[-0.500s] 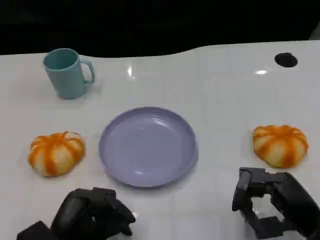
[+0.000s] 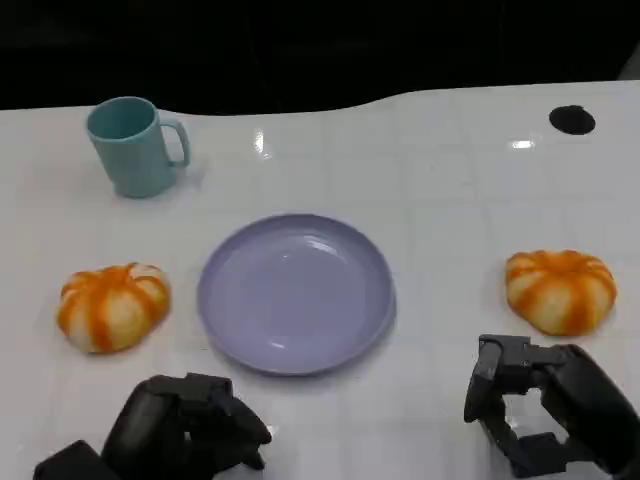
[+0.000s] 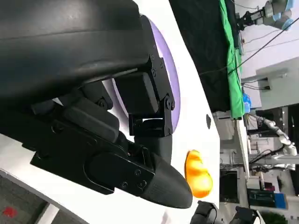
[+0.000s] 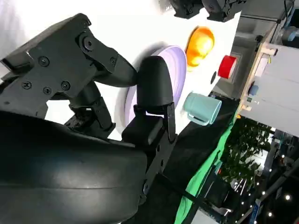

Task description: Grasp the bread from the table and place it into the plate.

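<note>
Two orange-striped bread buns lie on the white table, one bun [image 2: 112, 305] left of the lilac plate [image 2: 296, 293] and the other bun [image 2: 560, 290] to its right. The plate holds nothing. My left hand [image 2: 190, 428] hovers low near the front edge, below the left bun, holding nothing. My right hand [image 2: 545, 415] sits just in front of the right bun, fingers closed and empty. The left wrist view shows the plate's rim [image 3: 174, 79] and the right bun [image 3: 197, 170] beyond my fingers. Past my right hand, its wrist view shows the plate [image 4: 176, 60] and the left bun [image 4: 200, 44].
A teal mug [image 2: 135, 145] stands at the back left, also seen as the mug [image 4: 203, 107] from the right wrist. A small black round mark [image 2: 572, 120] sits at the back right. The table's far edge meets a dark background.
</note>
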Robot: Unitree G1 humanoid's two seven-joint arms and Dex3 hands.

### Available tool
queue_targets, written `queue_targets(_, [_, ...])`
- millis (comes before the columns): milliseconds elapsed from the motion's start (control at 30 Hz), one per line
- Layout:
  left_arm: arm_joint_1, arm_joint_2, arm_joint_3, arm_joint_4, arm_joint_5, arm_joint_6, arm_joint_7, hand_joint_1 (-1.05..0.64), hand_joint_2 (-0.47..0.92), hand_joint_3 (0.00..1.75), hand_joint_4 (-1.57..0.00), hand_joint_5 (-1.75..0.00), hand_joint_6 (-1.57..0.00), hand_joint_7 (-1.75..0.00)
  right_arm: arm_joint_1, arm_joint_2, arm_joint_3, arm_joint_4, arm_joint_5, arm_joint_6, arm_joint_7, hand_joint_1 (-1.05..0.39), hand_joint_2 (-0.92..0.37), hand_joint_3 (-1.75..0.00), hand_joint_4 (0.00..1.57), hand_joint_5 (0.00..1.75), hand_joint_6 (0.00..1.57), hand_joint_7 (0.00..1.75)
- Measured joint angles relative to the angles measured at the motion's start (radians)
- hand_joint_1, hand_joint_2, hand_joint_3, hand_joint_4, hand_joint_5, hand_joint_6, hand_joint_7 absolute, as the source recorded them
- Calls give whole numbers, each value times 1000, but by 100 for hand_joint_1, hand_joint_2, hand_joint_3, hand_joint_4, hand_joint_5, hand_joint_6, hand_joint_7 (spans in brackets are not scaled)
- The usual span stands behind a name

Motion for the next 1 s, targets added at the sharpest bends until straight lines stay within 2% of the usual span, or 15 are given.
queue_targets(300, [-1, 0, 0, 0, 0, 0, 0, -105, 91, 0, -119, -104, -129, -71, 0, 0, 0, 0, 1, 0, 1, -20, -41, -123, 81, 173, 80, 141])
queue_targets(433, [-1, 0, 0, 0, 0, 0, 0, -105, 91, 0, -119, -104, -129, -71, 0, 0, 0, 0, 0, 0, 0, -19, -44, -119, 80, 165, 80, 132])
queue_targets(467, [-1, 0, 0, 0, 0, 0, 0, -105, 91, 0, -119, -104, -129, -71, 0, 0, 0, 1, 0, 0, 0, -19, -51, -107, 80, 158, 80, 125])
queue_targets(600, [-4, 0, 0, 3, 0, 0, 0, -105, 91, 0, -119, -104, -129, -71, -1, 1, -1, 2, 4, 0, 0, -20, -65, -82, 79, 146, 79, 112])
queue_targets(833, [-12, 0, 1, 8, -2, 0, 0, -105, 91, 0, -119, -104, -129, -71, -1, 8, -2, -15, 30, 14, 0, -18, -69, -67, 72, 129, 74, 98])
queue_targets(1000, [-15, 0, 1, 20, -2, -1, -1, -105, 91, 0, -119, -104, -129, -71, -4, 8, -4, -22, 37, 10, 0, -20, -71, -56, 60, 121, 61, 85])
